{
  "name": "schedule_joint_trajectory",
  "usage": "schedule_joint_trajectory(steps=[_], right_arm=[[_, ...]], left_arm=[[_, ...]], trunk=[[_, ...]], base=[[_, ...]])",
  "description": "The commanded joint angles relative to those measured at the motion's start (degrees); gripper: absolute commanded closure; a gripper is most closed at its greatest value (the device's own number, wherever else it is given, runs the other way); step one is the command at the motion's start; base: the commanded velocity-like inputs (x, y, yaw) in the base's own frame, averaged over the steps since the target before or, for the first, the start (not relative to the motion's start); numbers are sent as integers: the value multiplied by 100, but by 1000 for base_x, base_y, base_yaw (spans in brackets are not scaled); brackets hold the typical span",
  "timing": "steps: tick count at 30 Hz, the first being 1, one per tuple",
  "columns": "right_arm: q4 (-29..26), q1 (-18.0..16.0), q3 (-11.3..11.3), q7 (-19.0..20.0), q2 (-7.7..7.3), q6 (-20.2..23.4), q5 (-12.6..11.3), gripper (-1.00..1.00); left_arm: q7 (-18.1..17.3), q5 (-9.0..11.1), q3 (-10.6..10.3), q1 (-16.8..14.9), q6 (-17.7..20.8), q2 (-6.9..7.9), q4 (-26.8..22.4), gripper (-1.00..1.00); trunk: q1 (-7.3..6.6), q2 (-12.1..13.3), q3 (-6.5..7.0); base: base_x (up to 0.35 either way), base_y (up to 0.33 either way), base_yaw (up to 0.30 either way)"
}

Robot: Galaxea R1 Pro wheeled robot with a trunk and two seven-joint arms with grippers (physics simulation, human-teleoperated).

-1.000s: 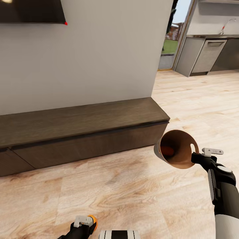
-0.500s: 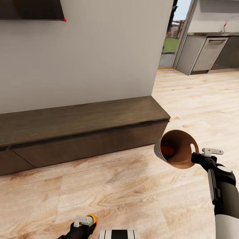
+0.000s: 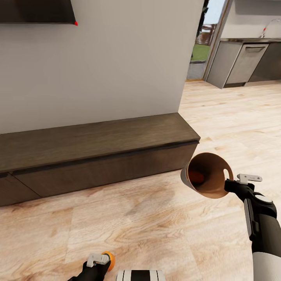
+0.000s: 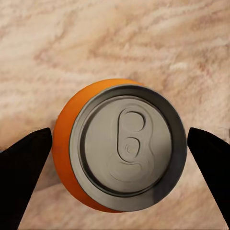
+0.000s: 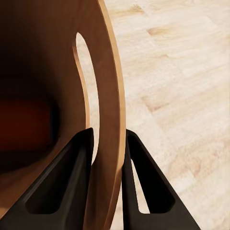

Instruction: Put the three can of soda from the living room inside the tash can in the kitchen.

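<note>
So we're on the pale wood-plank floor (image 3: 156,226) of the living room, facing a long, low dark-brown wooden cabinet (image 3: 97,152) that runs along a plain grey wall (image 3: 117,70). The corner of a black flat screen (image 3: 37,11) hangs up on that wall. Off to the right the room opens into the kitchen, where we can make out grey cabinet fronts (image 3: 246,64) under a counter.

Our right gripper (image 3: 234,182) has its two dark fingers (image 5: 67,191) pinched on the rim of a round brown wooden bin with a slot handle cut in its wall (image 3: 208,175). It's held up off the floor and tipped so its mouth faces us. In the right wrist view one finger sits inside the wall and the other outside, right below the slot. Deep in the bin there's an orange-red shape (image 3: 197,177), shadowy, and we can't tell exactly what it is.

Our left gripper (image 3: 99,262) is low at the bottom edge of the head view, holding the bright orange soda can with the grey pull-tab top (image 4: 120,151). In the left wrist view we look straight at the can's top, with the black fingers (image 4: 24,172) on either side of it over the floor. Whether the pads are actually pressing on the can's sides we can't tell from that angle.
</note>
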Motion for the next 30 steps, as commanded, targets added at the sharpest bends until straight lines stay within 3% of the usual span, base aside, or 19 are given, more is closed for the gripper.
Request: schedule_joint_trajectory(steps=[1,16,30], right_arm=[[-6,-1,5,37,0,5,-54,100],[-14,3,27,39,-1,5,-45,100],[-16,2,27,36,-1,11,-51,100]], left_arm=[[2,-5,1,1,-4,0,0,100],[1,-8,1,-1,-17,0,0,100],[1,-8,0,1,-6,0,0,100]], trunk=[[-1,0,1],[-1,0,1],[-37,18,311]], base=[[0,0,0],[0,0,0],[0,0,0]])
